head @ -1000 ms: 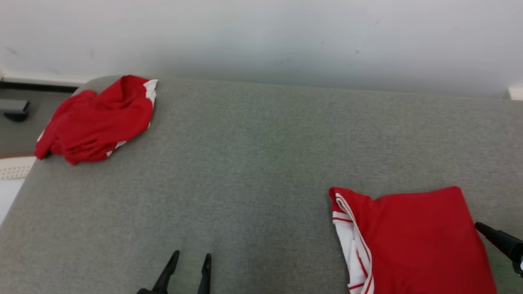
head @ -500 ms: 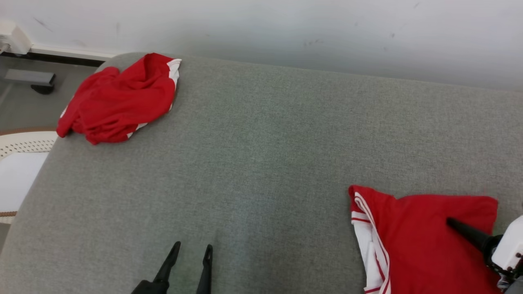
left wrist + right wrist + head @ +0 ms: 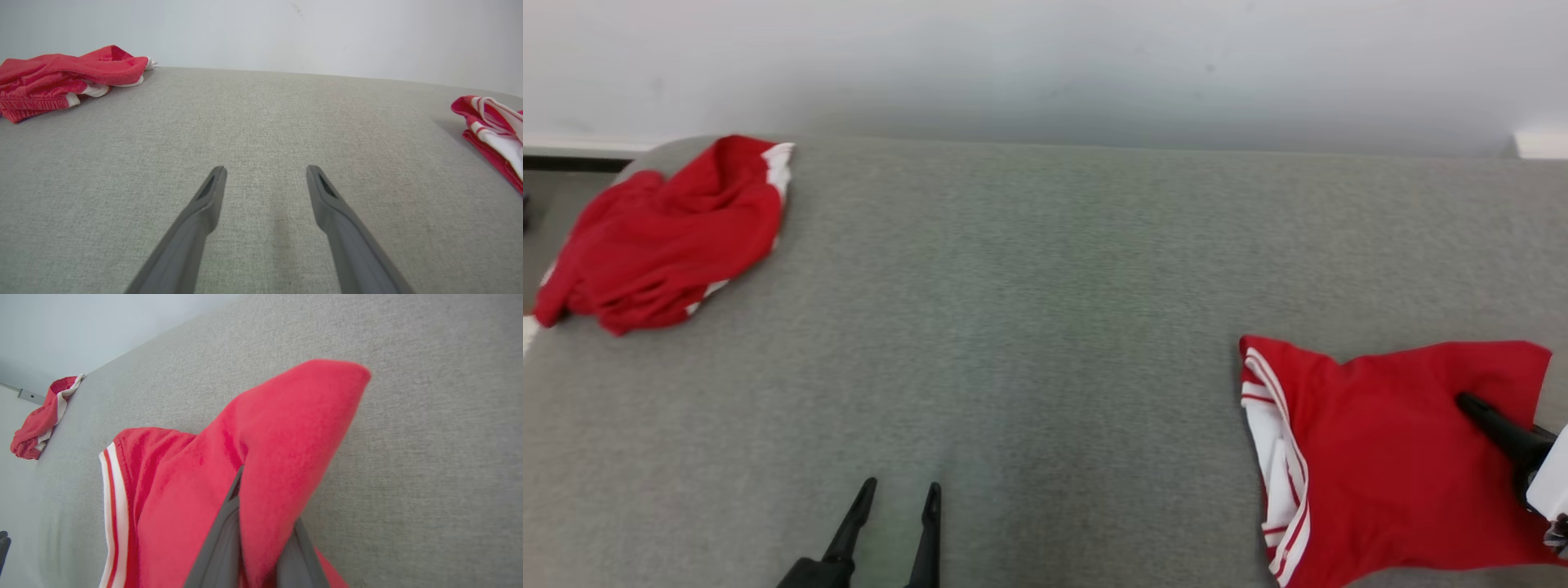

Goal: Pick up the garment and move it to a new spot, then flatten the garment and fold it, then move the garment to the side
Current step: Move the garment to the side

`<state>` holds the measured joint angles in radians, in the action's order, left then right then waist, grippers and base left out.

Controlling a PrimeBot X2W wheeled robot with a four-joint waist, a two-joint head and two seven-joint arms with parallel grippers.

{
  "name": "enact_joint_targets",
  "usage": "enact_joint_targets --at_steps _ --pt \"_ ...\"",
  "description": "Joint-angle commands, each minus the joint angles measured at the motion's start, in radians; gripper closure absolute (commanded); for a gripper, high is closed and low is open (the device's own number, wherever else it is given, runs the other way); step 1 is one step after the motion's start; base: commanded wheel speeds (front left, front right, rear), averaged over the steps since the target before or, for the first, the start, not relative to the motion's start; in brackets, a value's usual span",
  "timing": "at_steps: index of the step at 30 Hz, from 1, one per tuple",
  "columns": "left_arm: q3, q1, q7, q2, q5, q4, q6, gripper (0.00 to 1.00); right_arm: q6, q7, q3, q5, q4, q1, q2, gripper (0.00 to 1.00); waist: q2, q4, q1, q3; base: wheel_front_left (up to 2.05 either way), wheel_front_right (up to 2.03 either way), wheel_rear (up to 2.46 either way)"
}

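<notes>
Right gripper [image 3: 1482,412] pinches the folded red garment [image 3: 1372,457] at its far right corner, by the bench's [image 3: 1029,310] right edge. Left gripper [image 3: 902,485] is wide open and empty near the front edge. Crumpled red garment [image 3: 654,237] lies at the far-left corner.

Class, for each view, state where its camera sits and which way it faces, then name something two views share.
Head view: on the head, looking down over the grey surface; left gripper open, right gripper on the folded garment.
Left wrist view: along its open fingers, across the surface toward the wall.
Right wrist view: along fingers clamped on the folded garment.
Shared: the crumpled garment.
</notes>
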<state>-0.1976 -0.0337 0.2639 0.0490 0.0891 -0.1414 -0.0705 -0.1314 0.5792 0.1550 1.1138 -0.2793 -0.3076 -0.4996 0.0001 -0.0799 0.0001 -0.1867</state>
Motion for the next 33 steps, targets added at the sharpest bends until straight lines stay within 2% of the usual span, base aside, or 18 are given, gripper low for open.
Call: enact_joint_targets --at_steps 1,6,11,19,30,31,32,33 --pt "0.004 0.012 0.000 0.003 -0.010 0.007 0.006 0.00 0.002 -0.034 0.019 -0.041 -0.002 -0.020 -0.028 1.00 -0.0001 0.061 -0.0001 -0.010 0.00 0.00 0.00" --pt "0.012 0.038 0.000 0.003 -0.033 0.019 0.022 0.00 0.002 -0.141 0.042 -0.100 -0.027 -0.053 -0.050 1.00 -0.0001 0.138 -0.0001 -0.034 0.00 0.00 0.00" --pt "0.002 0.089 0.000 0.003 -0.057 0.033 0.042 0.00 0.002 -0.254 0.064 -0.165 -0.079 -0.108 -0.066 1.00 -0.0001 0.162 -0.0001 -0.093 0.00 0.00 0.00" --pt "-0.026 0.149 0.000 0.003 -0.074 0.034 0.056 0.00 0.002 -0.358 0.034 -0.273 -0.229 -0.256 -0.100 1.00 -0.0001 0.119 -0.0001 -0.181 0.00 0.00 0.00" --pt "-0.024 0.163 0.000 0.013 -0.080 0.042 0.050 0.00 0.002 -0.385 -0.060 -0.452 -0.478 -0.435 -0.252 1.00 -0.0001 0.040 -0.0001 -0.250 0.00 0.00 0.00" --pt "-0.024 0.164 0.000 0.014 -0.080 0.042 0.049 0.00 0.002 -0.401 -0.066 -0.475 -0.497 -0.449 -0.258 0.78 -0.0001 0.039 -0.0001 -0.252 0.00 0.00 0.00" --pt "-0.024 0.166 0.000 0.014 -0.080 0.043 0.049 0.00 0.002 -0.420 -0.071 -0.496 -0.516 -0.463 -0.260 0.51 -0.0001 0.038 -0.0001 -0.255 0.00 0.00 0.00" --pt "-0.025 0.167 0.000 0.014 -0.081 0.043 0.048 0.00 0.002 -0.438 -0.078 -0.512 -0.535 -0.478 -0.258 0.00 -0.0001 0.038 -0.0001 -0.256 0.00 0.00 0.00"
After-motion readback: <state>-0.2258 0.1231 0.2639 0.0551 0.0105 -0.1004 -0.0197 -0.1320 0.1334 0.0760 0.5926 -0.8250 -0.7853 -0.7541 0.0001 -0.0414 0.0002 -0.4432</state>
